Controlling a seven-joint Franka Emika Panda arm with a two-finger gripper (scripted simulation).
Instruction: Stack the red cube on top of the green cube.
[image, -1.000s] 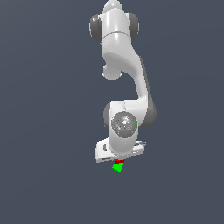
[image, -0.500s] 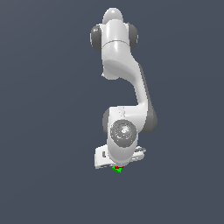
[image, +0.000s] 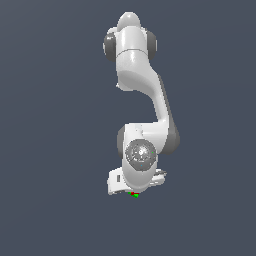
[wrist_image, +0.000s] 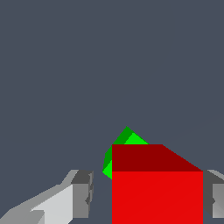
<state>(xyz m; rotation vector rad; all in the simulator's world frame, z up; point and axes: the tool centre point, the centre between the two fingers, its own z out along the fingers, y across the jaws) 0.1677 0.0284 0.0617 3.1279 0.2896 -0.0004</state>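
In the wrist view the red cube (wrist_image: 157, 192) sits between my gripper's (wrist_image: 148, 197) grey fingers (wrist_image: 83, 192) and looks far larger than the green cube (wrist_image: 124, 140). The green cube lies farther off, and the red one partly covers it. My gripper is open around the red cube. In the exterior view my white gripper (image: 133, 191) hangs low under the arm. There the red cube (image: 132, 193) shows as a speck at its tips, and a sliver of the green cube (image: 136, 195) lies just below, toward the exterior view's right.
The white arm (image: 142, 100) reaches down from the exterior view's top. A plain dark grey surface (image: 60, 200) surrounds it, and no other objects show.
The arm has come down with the red cube. The cube is now almost on the green cube, much of which is covered by the hand.
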